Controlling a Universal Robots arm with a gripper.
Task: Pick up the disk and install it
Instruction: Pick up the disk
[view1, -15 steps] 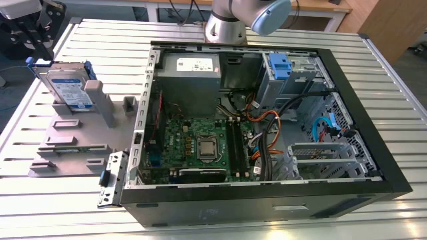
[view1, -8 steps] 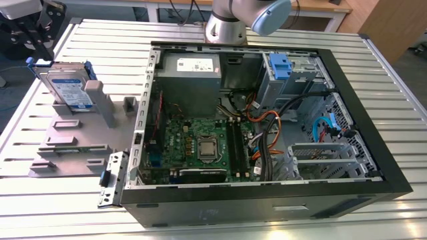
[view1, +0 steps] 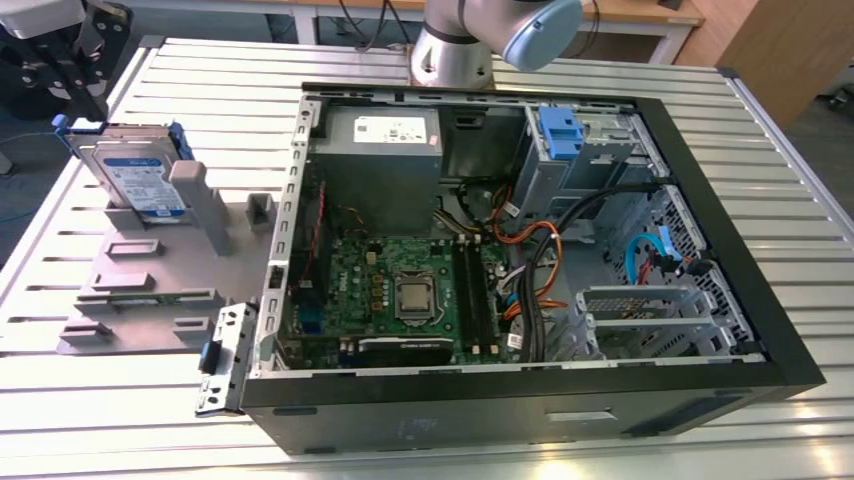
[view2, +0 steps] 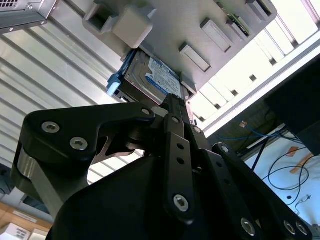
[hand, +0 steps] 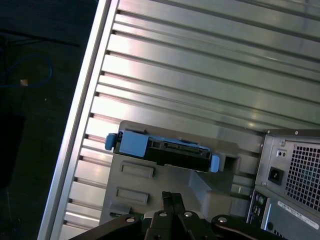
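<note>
Disk (view1: 140, 180) stands upright in grey holder (view1: 134, 290), close beside the clenched, empty tool (view2: 172, 99).

We see a grey stand (view1: 140, 280) just beneath the gripper (hand: 169, 196), resting on a slatted metal table (view1: 200, 70). Past the stand, farther from the gripper, lies an open computer case (view1: 467, 410). Inside it we make out a grey power box (view1: 380, 150) at the end nearer the gripper, a green board (view1: 387, 290), and orange and black cables (view1: 541, 255) farther off.
</note>
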